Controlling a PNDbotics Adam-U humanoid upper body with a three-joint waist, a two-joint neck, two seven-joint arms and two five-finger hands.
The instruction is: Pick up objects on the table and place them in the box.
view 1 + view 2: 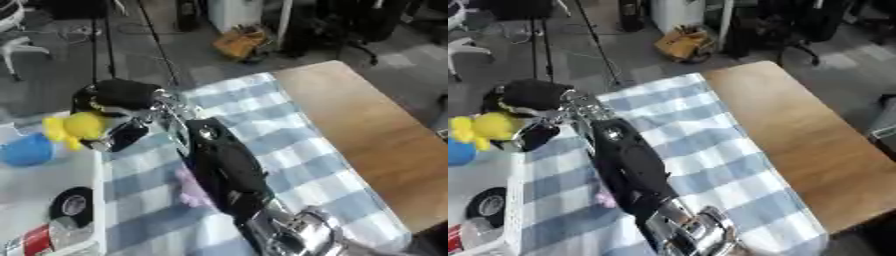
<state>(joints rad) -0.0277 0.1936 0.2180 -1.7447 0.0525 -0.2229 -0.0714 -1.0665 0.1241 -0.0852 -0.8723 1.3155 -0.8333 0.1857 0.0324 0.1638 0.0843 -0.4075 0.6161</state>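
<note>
Fingers of right hand (118,112) curled round yellow toy (77,127) over white box (52,182), pink object (191,192) half hidden by forearm

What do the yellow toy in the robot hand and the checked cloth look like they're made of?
The yellow toy, held by the right robot hand over the box, looks soft, maybe plush or foam: matte, rounded, no shine. The checked cloth looks like woven fabric: blue-and-white checks, matte, draping over the table edge.

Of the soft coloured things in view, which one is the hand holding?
The yellow toy. The hand curls round it above the box. The blue thing sits in the box; the pink thing lies on the cloth.
</note>
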